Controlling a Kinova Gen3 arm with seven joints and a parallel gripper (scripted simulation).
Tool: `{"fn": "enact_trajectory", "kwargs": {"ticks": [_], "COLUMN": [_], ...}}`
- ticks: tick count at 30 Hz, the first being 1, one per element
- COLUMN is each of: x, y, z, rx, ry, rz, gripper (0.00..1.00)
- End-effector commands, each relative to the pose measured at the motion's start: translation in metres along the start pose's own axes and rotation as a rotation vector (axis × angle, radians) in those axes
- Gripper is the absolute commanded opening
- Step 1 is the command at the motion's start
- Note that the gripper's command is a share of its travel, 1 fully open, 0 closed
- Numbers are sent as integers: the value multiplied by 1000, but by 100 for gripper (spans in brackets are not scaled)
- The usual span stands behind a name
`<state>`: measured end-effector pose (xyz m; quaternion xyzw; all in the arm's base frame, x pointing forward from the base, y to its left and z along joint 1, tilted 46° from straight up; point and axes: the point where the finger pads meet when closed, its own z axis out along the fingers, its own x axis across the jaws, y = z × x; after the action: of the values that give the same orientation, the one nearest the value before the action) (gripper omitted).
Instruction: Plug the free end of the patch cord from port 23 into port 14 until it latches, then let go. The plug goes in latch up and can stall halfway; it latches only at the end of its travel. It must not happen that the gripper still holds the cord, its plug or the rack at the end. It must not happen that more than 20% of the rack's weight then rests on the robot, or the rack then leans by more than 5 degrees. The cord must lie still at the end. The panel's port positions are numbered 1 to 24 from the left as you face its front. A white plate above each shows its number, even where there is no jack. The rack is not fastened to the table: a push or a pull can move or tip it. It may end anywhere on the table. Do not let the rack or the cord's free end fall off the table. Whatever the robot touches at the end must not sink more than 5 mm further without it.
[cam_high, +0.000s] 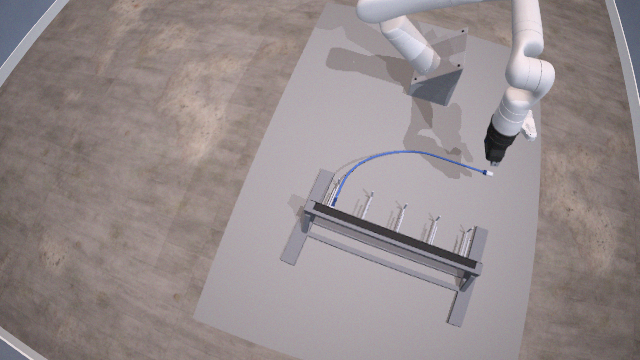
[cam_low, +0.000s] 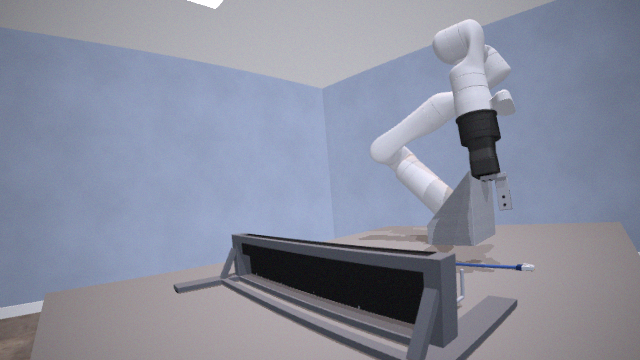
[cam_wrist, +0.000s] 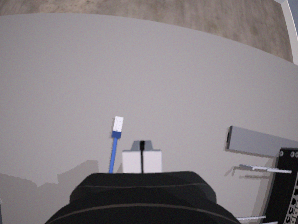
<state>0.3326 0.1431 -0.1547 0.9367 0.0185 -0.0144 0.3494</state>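
The free plug (cam_high: 489, 173) (cam_low: 527, 267) (cam_wrist: 120, 124), clear-white with a blue boot, lies at the cord's end over the grey table. The blue patch cord (cam_high: 410, 151) (cam_low: 487, 266) (cam_wrist: 113, 155) arcs back to its plugged end (cam_high: 334, 202) at the rack's left side in the top view. My gripper (cam_high: 494, 164) (cam_low: 505, 207) (cam_wrist: 142, 151) is shut and empty, above the table and near the plug, not touching it. The rack (cam_high: 395, 232) (cam_low: 455, 305) stands upright; port 14 cannot be made out in these views. Whether the plug's latch faces up is too small to tell.
Several thin metal cord guides (cam_high: 367, 206) (cam_low: 462, 285) (cam_wrist: 265, 169) stick out from the panel's front on the arm's side. The rack's long foot (cam_high: 479, 245) (cam_low: 492, 317) (cam_wrist: 255, 141) reaches toward the plug's side. The arm's wedge base (cam_high: 440, 87) (cam_low: 465, 220) stands behind the cord.
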Motion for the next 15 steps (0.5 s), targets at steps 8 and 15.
{"fn": "enact_trajectory", "kwargs": {"ticks": [8, 15], "x": [-23, -30], "y": [-9, -12], "z": [21, 27], "rx": [-47, -59], "ry": [-74, -94], "rz": [96, 130], "gripper": [0, 0]}}
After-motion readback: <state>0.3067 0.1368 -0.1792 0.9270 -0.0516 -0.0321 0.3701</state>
